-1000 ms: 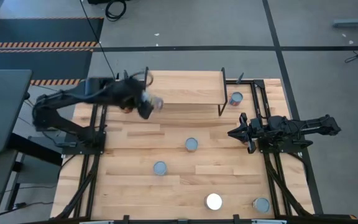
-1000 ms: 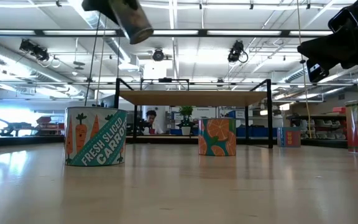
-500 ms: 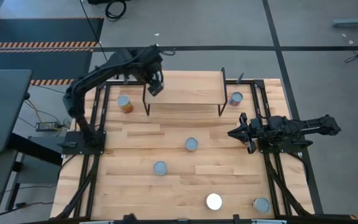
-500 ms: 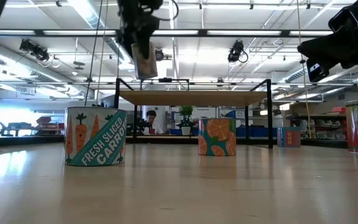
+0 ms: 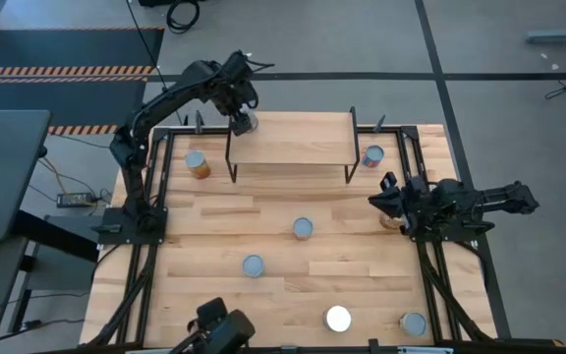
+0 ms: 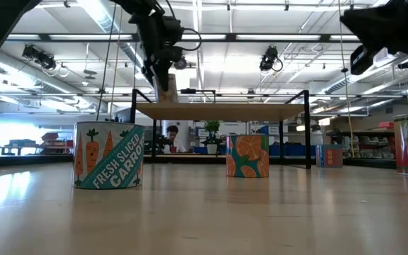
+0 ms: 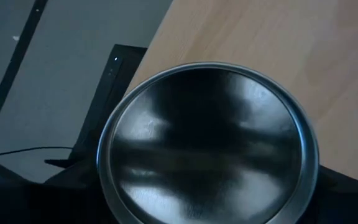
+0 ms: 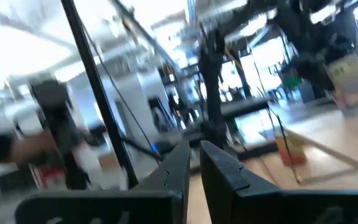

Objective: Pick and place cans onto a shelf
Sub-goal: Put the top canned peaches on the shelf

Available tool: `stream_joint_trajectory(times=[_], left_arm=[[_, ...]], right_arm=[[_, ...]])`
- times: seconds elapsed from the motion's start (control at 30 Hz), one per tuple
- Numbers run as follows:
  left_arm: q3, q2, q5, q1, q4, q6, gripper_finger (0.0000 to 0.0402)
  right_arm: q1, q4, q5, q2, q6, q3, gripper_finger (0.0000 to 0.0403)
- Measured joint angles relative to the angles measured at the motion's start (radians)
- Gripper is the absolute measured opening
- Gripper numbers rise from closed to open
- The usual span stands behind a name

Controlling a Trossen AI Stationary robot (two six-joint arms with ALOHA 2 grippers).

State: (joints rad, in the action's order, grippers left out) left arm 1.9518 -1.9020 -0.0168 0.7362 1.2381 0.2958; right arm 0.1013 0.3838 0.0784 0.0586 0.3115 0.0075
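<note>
My left gripper (image 5: 242, 120) is shut on a can (image 6: 167, 89) over the far left corner of the shelf (image 5: 293, 140). The can's silvery round top (image 7: 207, 146) fills the left wrist view. My right gripper (image 5: 381, 202) is shut and empty, raised at the table's right side, right of the shelf. Other cans stand upright on the tabletop: one left of the shelf (image 5: 197, 162), one at its right end (image 5: 373, 154), a carrot can (image 6: 109, 154) and an orange-patterned can (image 6: 247, 156) mid-table, and two near the front edge (image 5: 338, 318) (image 5: 414, 323). My left gripper holds the can by its sides near the top (image 6: 164, 76), coming from above and pointing down. The can hangs upright below the fingers. Its bottom is at or just above the shelf board (image 6: 218, 108); I cannot tell whether it touches. In the wrist view the can's top hides the fingers.
The shelf's black legs (image 5: 230, 162) (image 5: 348, 165) stand on the tabletop. A dark object (image 5: 219, 329) shows at the table's near edge. A tan thing (image 5: 391, 220) lies under my right arm. Bare wood lies between the shelf and the mid-table cans.
My left gripper has carried the can from the shelf's near left corner toward the far edge and over the shelf's far left corner. The can has turned from tilted to upright. My right gripper has risen a little and shifted toward the right edge.
</note>
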Motion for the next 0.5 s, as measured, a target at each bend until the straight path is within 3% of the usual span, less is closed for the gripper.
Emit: stream_joint_trajectory(times=[0.27,0.5], left_arm=[[0.0,-0.004,0.017,-0.012,-0.047,0.003,0.0344],[0.0,-0.004,0.016,-0.012,-0.046,0.014,0.0376]], right_arm=[[0.0,0.053,0.287,0.0,0.02,0.0,0.0044],[0.0,0.056,0.368,0.0,0.084,0.0,0.0044]])
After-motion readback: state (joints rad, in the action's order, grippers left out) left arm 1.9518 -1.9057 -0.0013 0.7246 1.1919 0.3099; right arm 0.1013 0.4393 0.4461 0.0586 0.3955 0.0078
